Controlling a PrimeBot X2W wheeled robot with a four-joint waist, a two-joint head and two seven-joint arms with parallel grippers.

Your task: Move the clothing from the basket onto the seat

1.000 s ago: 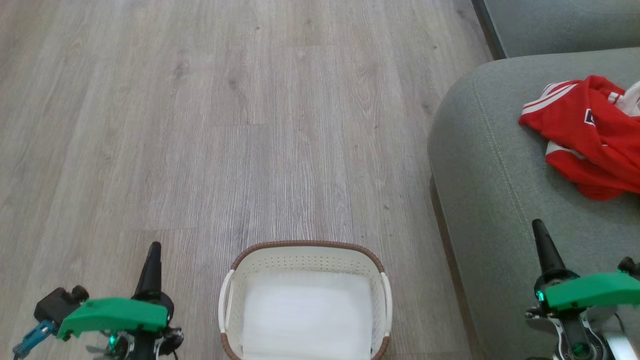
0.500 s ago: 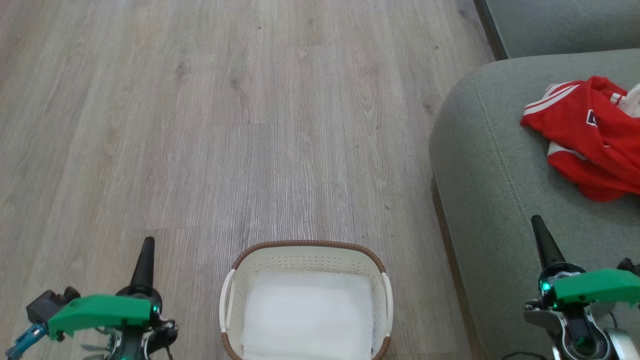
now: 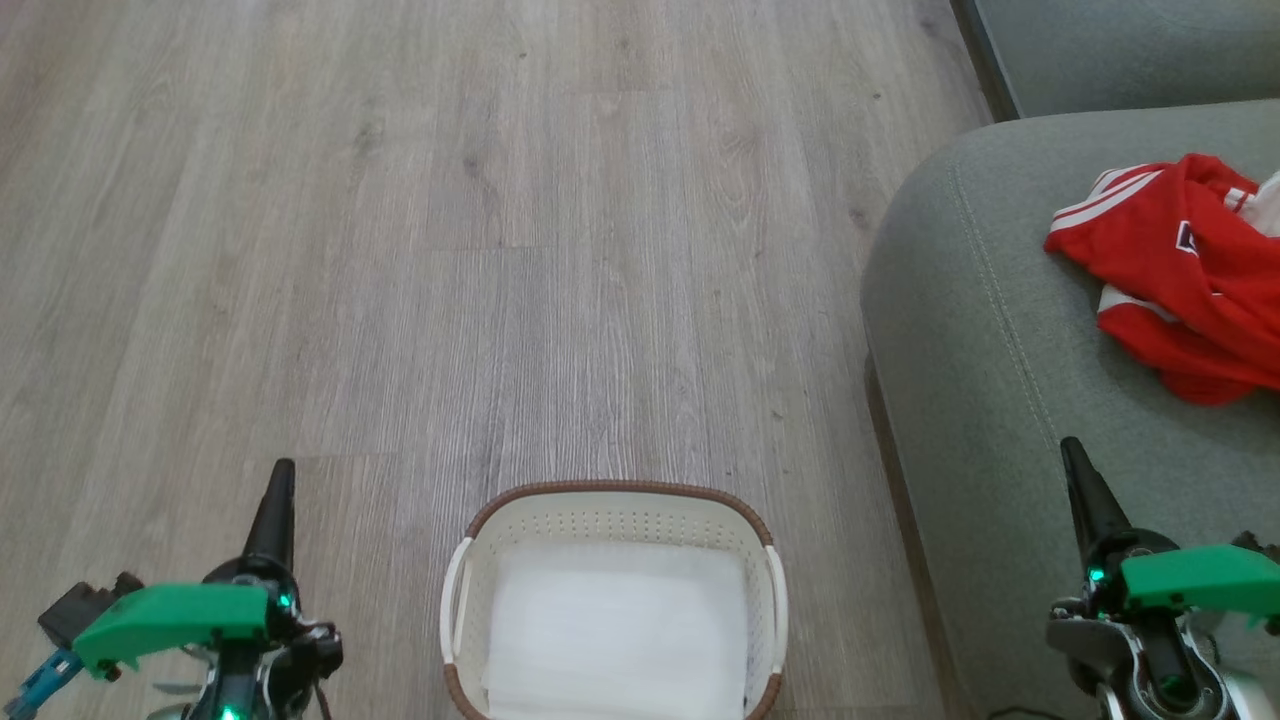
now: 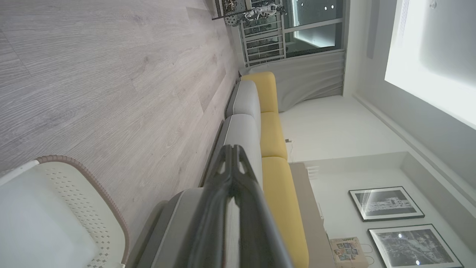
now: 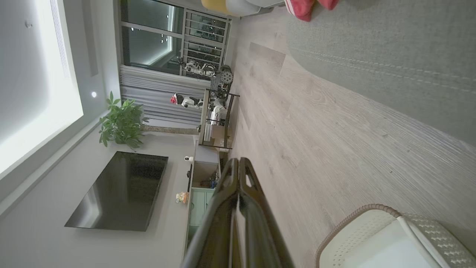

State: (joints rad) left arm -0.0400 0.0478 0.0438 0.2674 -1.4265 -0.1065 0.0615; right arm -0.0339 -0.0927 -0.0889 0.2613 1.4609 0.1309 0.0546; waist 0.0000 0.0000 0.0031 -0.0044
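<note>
Head view first: the basket (image 3: 615,489) sits on the wooden floor (image 3: 500,250) at bottom centre, and inside it there's just a flat white liner sheet (image 3: 615,630). The red clothing (image 3: 1180,290) is over on the right, lying crumpled on the grey-green seat (image 3: 980,330), white stripes showing, well apart from the basket. Left hand (image 3: 281,475) is at the lower left above the floor, beside the basket, its dark fingers drawn together into one spike, clenched on nothing. Right hand (image 3: 1071,452) mirrors it at the lower right, over the front part of the seat, short of the clothing, clenched too and carrying nothing.

Over to the left wrist view: the two fingers rise from the bottom edge and meet at the tips, nothing between them. The basket's woven rim and perforated wall sit in the lower left corner, liner inside. Beyond the fingers runs a long sofa with yellow back cushions (image 4: 273,134), and framed pictures (image 4: 385,203) hang on the pale wall.

Right wrist view now: fingers closed tip to tip again, empty. The seat with its stitched seam fills the upper right, a scrap of the red clothing resting on it at the very top edge. The basket's corner shows at lower right, and a dark screen (image 5: 119,190) and a leafy plant (image 5: 121,123) stand across the room
</note>
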